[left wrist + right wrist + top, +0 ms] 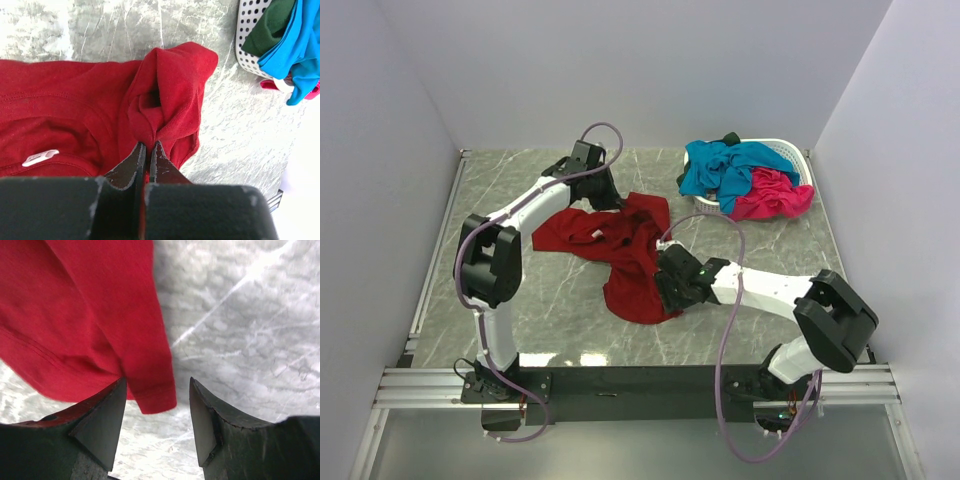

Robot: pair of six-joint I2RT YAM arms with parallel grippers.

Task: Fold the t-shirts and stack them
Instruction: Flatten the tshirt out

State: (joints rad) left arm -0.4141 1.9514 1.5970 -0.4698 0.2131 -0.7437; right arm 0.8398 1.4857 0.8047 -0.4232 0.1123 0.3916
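Note:
A dark red t-shirt (pixel 620 250) lies crumpled across the middle of the marble table. My left gripper (pixel 608 195) is at the shirt's far edge. In the left wrist view it (pixel 148 145) is shut on a raised fold of the red t-shirt (pixel 75 100). My right gripper (pixel 666 296) sits low at the shirt's near right end. In the right wrist view it (pixel 157 385) is open, with a hemmed corner of the red t-shirt (pixel 75 315) lying between its fingertips, gripped by neither. A teal-blue t-shirt (pixel 720 170) and a hot pink t-shirt (pixel 775 198) are heaped in the basket.
A white latticed basket (pixel 798 158) stands at the far right, by the wall; its rim (pixel 247 35) shows in the left wrist view with teal cloth (pixel 295 45) and a dark green cloth (pixel 272 25) hanging over it. Bare marble table (pixel 780 255) lies in front of the basket.

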